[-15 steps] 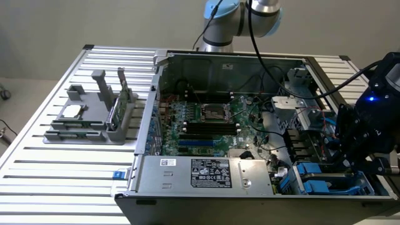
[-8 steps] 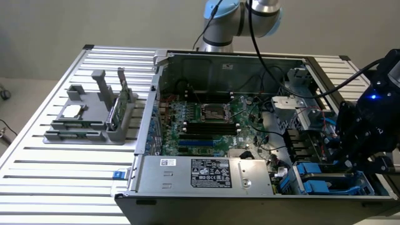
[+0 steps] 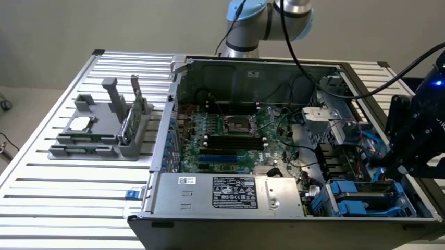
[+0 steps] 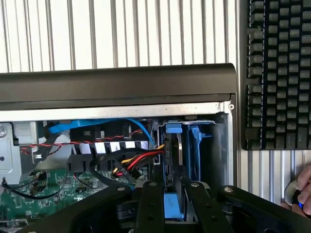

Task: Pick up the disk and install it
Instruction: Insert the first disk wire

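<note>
Our gripper [image 4: 174, 187] at the drive slot

We saw the disk [image 4: 179, 145] standing in the computer case [image 4: 116, 85], right ahead of the gripper. We could not tell whether its fingers gripped the disk.

One open computer case [image 3: 278, 67] counted on one slatted worktop [image 3: 62, 187], one grey parts holder [image 3: 104, 140], one power supply [image 3: 230, 194], one keyboard [image 4: 277, 73], one tool [image 4: 170, 204].

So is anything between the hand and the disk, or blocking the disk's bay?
Nothing visible. The hand is right at the disk, which stands on edge in the bay. The cables lie beside it, not across.
</note>
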Action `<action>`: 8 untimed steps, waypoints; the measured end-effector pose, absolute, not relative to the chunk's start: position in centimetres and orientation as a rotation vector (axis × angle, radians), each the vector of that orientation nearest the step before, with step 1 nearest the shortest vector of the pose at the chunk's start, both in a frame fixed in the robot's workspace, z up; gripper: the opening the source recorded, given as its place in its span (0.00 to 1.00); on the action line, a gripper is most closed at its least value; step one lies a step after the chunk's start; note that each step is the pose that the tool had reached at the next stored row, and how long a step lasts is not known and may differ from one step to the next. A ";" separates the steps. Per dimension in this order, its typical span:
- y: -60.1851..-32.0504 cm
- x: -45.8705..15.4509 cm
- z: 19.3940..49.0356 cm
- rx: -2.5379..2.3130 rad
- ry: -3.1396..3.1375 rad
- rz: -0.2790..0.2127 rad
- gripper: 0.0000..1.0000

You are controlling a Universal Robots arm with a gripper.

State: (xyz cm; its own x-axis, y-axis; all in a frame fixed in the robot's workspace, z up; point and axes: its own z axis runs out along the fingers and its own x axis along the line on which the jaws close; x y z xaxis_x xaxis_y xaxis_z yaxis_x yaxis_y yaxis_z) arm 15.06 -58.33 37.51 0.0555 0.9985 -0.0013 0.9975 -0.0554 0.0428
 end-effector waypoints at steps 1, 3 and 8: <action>-58.3 15.1 38.0 2.259 2.137 0.044 0.25; -58.3 15.1 38.7 2.259 2.137 0.044 0.25; -58.2 14.6 39.3 2.260 2.138 0.046 0.25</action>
State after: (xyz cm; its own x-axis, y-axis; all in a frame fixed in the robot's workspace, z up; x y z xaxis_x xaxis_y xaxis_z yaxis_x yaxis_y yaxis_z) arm 14.55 -58.21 39.32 0.0554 0.9985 0.0005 0.9976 -0.0554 0.0427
